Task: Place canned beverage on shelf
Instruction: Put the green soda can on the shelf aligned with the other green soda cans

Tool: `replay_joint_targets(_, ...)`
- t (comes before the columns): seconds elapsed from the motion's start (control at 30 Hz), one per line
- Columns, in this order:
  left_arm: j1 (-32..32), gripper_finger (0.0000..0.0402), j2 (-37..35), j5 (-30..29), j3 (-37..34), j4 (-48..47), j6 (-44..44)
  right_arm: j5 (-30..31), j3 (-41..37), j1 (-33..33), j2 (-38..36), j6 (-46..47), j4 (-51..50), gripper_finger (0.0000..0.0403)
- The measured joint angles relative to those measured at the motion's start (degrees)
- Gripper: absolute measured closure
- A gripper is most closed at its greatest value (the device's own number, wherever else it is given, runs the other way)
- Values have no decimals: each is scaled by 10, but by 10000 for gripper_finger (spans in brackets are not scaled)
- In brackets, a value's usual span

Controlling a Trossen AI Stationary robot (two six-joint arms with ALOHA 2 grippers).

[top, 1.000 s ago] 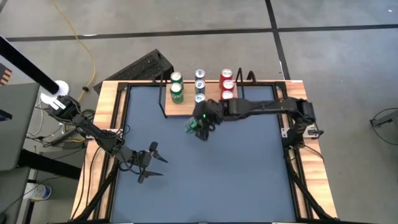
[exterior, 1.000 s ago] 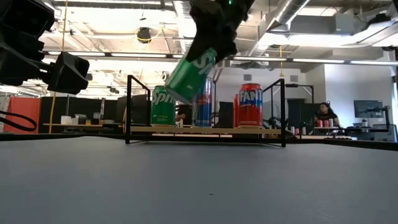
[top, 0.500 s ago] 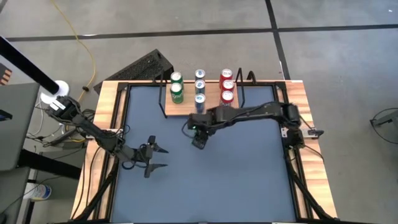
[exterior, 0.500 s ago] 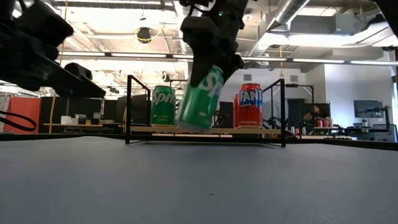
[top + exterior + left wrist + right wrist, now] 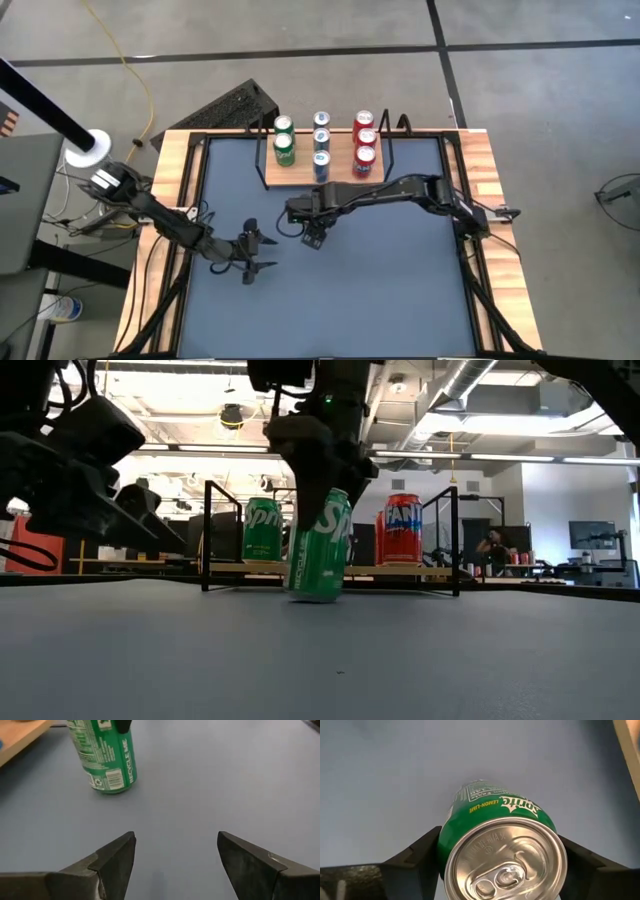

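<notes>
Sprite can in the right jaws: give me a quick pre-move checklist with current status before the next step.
1. Can base on table: ok. Sprite can rests on the grey table, slightly tilted.
2. Right gripper grip: ok. Jaws sit on both sides of the can near its top.
3. Can on shelf: not ok. It stands in front of the shelf, not on the board.
4. Free slot: ok. Green row holds two cans; front spot bare.
5. Left gripper clear: ok. Jaws open, empty, apart from the can.
6. Full release: cannot tell.
</notes>
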Motion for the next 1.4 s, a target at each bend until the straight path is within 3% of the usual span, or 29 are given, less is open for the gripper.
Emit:
replay_joint_targets(0.27,1,132,36,7,13,-1,9,-21,0,-6,6,-51,19,81)
replay_joint_targets(0.9,1,132,35,13,13,0,13,-23,-2,-17,7,-88,94,80)
replay_joint_targets(1.4,1,132,35,14,13,0,17,-18,17,-25,-1,-102,85,51)
